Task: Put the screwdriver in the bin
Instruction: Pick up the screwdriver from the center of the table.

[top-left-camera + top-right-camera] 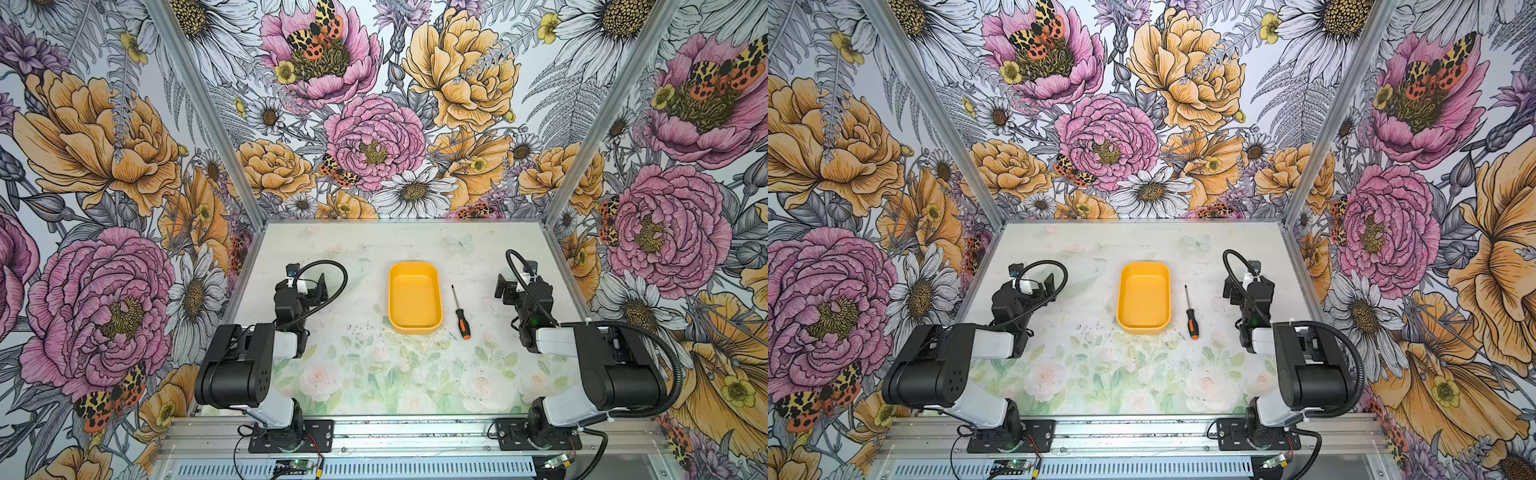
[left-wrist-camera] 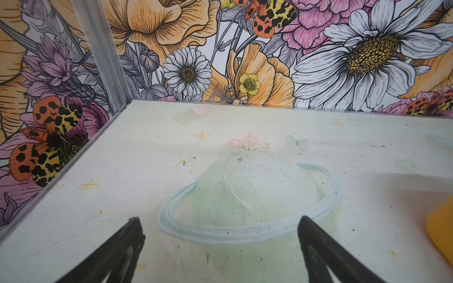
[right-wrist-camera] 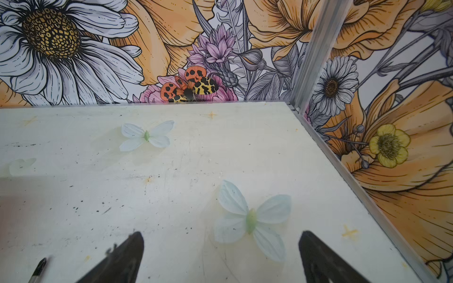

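The yellow-orange bin (image 1: 413, 299) (image 1: 1144, 297) stands empty near the middle of the table. To its right the screwdriver (image 1: 459, 312) (image 1: 1190, 312) lies flat on the table, a narrow gap from the bin's wall, its thin shaft pointing to the back and its black-and-orange handle toward the front. My right gripper (image 1: 505, 289) (image 3: 221, 232) hovers open to the right of the screwdriver with nothing in it; the shaft tip (image 3: 39, 268) shows at the edge of the right wrist view. My left gripper (image 1: 320, 286) (image 2: 219, 218) is open and empty, left of the bin, whose corner (image 2: 440, 235) shows in the left wrist view.
Floral walls with aluminium posts (image 1: 199, 108) enclose the table on three sides. Both arm bases (image 1: 291, 436) sit on a rail at the front edge. The tabletop carries printed flowers and butterflies (image 3: 252, 215).
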Robot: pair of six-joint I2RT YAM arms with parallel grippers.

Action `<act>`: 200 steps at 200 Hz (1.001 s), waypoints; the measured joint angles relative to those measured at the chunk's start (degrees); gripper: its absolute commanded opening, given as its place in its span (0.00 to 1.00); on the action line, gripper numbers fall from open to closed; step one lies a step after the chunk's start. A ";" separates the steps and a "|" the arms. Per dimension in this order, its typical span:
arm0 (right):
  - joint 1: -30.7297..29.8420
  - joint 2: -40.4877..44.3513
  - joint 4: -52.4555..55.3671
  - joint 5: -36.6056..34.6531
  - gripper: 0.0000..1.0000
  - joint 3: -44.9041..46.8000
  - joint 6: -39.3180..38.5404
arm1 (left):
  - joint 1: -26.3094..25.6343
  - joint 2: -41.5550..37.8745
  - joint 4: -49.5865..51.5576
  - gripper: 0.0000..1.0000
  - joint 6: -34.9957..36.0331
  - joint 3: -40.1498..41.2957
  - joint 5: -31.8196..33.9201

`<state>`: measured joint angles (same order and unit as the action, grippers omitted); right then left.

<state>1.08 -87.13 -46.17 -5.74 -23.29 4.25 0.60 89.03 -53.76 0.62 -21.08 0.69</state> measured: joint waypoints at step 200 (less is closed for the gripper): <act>-0.63 21.86 41.33 11.85 0.99 -18.38 11.67 | 0.31 -11.91 33.94 0.99 -4.04 -18.86 -9.66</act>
<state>0.45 -65.28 -4.84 6.11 -41.67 15.92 0.91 77.12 -19.81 -3.42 -39.94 -8.97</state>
